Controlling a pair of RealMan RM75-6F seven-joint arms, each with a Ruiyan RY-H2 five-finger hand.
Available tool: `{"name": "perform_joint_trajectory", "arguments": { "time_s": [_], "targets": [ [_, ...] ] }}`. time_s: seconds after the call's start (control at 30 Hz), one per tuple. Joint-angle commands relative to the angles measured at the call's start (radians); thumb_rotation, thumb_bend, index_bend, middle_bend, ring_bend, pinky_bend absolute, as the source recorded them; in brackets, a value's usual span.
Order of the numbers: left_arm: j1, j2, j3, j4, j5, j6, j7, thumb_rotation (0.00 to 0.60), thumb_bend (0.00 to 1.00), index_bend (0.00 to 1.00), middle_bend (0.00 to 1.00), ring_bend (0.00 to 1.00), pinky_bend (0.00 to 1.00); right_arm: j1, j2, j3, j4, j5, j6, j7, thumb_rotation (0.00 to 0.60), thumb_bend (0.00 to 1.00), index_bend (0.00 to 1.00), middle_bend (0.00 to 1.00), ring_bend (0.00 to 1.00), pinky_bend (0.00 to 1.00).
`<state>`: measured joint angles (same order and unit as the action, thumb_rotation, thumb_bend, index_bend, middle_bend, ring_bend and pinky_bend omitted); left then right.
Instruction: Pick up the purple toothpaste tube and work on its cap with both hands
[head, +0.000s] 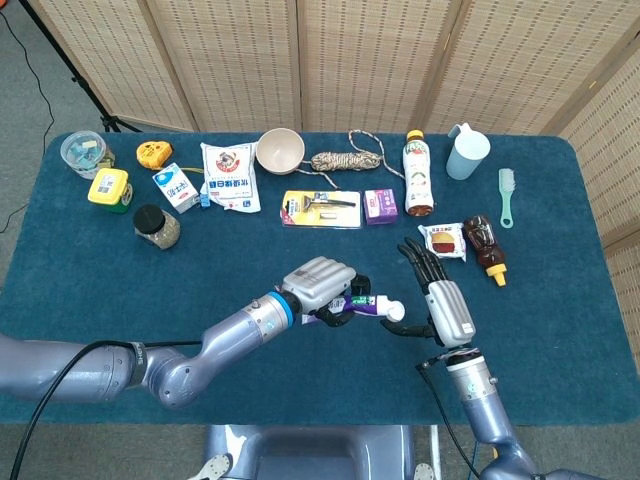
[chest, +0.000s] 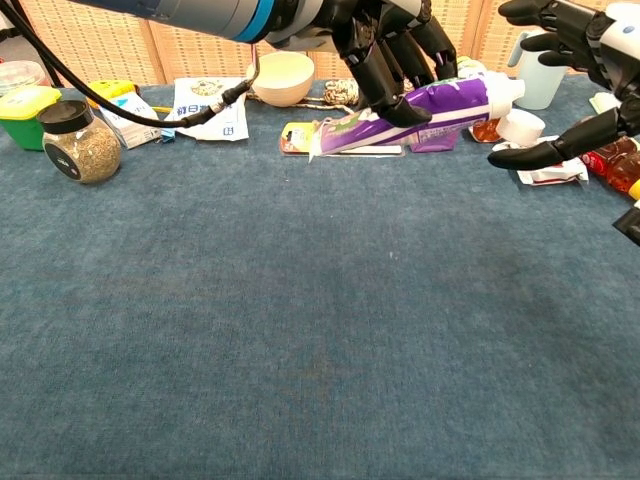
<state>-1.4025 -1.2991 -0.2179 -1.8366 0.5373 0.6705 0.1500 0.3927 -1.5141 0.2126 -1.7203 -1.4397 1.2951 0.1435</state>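
Purple toothpaste tube (chest: 420, 108), white cap (chest: 521, 127) flipped open, lies gripped in left hand (head: 318, 285); right hand (head: 440, 300) fingers spread.

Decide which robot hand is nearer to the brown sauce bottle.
Right. The right robot hand is just beside the brown sauce bottle; the left robot hand, holding the purple toothpaste tube, is farther away.

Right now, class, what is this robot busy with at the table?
The left hand holds the purple tube off the table, roughly level, with its white cap pointing toward the right hand. The right hand is open beside the cap, with one finger reaching in under it; whether it touches the cap cannot be told. The cap looks to be flipped open on the tube. Other goods, such as a bowl and a jar, lie along the far side.
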Motion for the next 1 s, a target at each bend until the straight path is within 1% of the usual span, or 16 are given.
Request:
{"name": "perform_joint_trajectory", "arguments": {
  "time_s": [0.03,0.47,1.0],
  "targets": [
    [-0.002,0.001,0.000,0.002,-0.003,-0.007,-0.003,0.600,1.00,0.55,0.50,0.50,0.53,0.002,-0.003,0.001,0.004,0.003,0.001,0.003,0.600,0.00,0.00,0.00,0.00,0.00],
    [-0.001,0.018,0.018,-0.005,0.001,-0.022,-0.009,0.600,1.00,0.56,0.53,0.51,0.55,0.012,-0.007,0.014,0.026,0.023,0.005,-0.002,0.600,0.00,0.00,0.00,0.00,0.00],
    [-0.012,0.013,0.048,-0.003,-0.006,-0.034,0.000,0.600,1.00,0.56,0.53,0.51,0.56,0.014,0.009,0.021,0.011,0.021,0.019,0.009,0.600,0.00,0.00,0.00,0.00,0.00]
  ]
}}
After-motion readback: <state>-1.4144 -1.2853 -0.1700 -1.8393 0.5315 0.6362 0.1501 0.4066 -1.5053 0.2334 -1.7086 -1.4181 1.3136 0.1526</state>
